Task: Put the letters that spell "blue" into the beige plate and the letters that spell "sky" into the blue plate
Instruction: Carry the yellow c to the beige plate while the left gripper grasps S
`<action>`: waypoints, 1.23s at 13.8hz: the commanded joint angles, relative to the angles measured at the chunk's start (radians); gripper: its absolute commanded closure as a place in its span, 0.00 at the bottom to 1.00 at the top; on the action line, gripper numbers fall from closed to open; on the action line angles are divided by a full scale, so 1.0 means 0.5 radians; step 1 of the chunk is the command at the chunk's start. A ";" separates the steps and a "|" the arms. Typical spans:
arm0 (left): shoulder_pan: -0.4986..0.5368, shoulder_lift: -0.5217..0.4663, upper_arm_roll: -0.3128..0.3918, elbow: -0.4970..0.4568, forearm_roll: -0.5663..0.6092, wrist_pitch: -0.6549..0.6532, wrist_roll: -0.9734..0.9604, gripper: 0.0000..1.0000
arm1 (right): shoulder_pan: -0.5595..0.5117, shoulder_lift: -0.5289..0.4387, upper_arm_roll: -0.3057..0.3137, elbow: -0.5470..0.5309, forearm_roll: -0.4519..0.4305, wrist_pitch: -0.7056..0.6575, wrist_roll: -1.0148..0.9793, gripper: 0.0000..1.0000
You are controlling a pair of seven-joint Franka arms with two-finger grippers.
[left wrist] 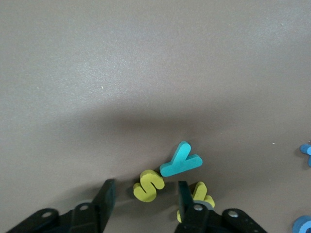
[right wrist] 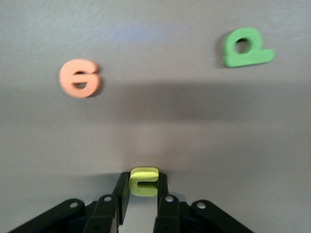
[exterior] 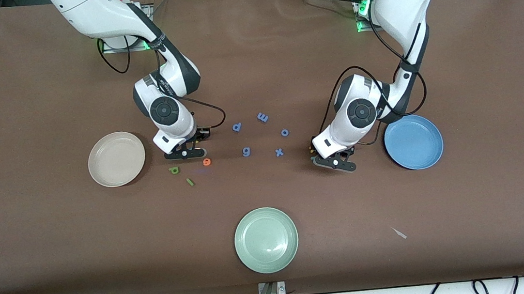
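At 3 o'clock of the beige plate [exterior: 116, 159], just beside its rim, the right end effector [exterior: 185, 153] sits low at the counter [exterior: 58, 246], its fingers closed on the yellow u [right wrist: 144, 181], held only at the tips. Orange e [exterior: 206, 161], green b [exterior: 174, 170] and green l [exterior: 190, 182] lie on the counter at roughly 4 o'clock of that plate. At 9 o'clock of the blue plate [exterior: 413, 142] the left end effector [exterior: 336, 161] is low over the sky letters, fingers apart, straddling the yellow s [left wrist: 149, 185]. The teal y [left wrist: 180, 160] touches the s, and the yellow k [left wrist: 200, 194] lies partly under one finger. No letter shows in either plate, so sorting is at its start. Risks: the u is pinched shallowly and the foam could slip or twist out on the lift. On the left side, closing may shove the y or trap the k with the s because the three are crowded. The small blue letters [exterior: 262, 116] between the arms are distractors.
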 commanded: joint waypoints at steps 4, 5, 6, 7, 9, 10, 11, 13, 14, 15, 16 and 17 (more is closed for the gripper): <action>-0.019 0.027 0.021 0.026 -0.057 0.010 0.041 0.74 | -0.048 -0.184 -0.291 0.069 0.008 -0.401 -0.607 0.80; -0.019 0.027 0.021 0.026 -0.057 0.010 0.038 0.74 | -0.048 -0.203 -0.368 0.063 0.008 -0.419 -0.721 0.80; -0.019 0.027 0.021 0.026 -0.057 0.010 0.038 0.74 | -0.048 -0.209 -0.433 0.057 0.008 -0.432 -0.822 0.80; -0.019 0.027 0.021 0.026 -0.057 0.013 0.038 0.74 | -0.048 -0.209 -0.488 0.057 0.008 -0.444 -0.914 0.80; -0.019 0.030 0.021 0.026 -0.057 0.013 0.038 0.78 | -0.052 -0.191 -0.595 0.053 0.008 -0.450 -1.050 0.78; -0.019 0.024 0.021 0.026 -0.054 0.013 0.041 0.93 | -0.070 -0.182 -0.629 0.053 0.008 -0.447 -1.090 0.74; -0.016 0.012 0.021 0.026 -0.054 0.013 0.044 1.00 | -0.097 -0.166 -0.630 0.053 0.008 -0.447 -1.093 0.41; 0.027 -0.043 0.021 0.017 -0.054 0.001 0.041 1.00 | -0.107 -0.172 -0.627 0.053 0.053 -0.469 -1.060 0.00; 0.064 -0.083 0.021 -0.001 -0.051 -0.011 0.047 1.00 | -0.092 -0.178 -0.614 0.069 0.111 -0.487 -1.056 0.00; 0.122 -0.154 0.009 -0.038 -0.051 -0.039 0.047 1.00 | -0.082 -0.178 -0.611 0.078 0.136 -0.484 -1.056 0.00; 0.186 -0.236 -0.003 -0.078 -0.048 -0.087 0.050 1.00 | -0.061 -0.172 -0.608 0.099 0.143 -0.481 -1.056 0.00; 0.275 -0.322 -0.034 -0.139 -0.048 -0.127 0.081 1.00 | -0.043 -0.166 -0.599 0.118 0.155 -0.469 -1.044 0.00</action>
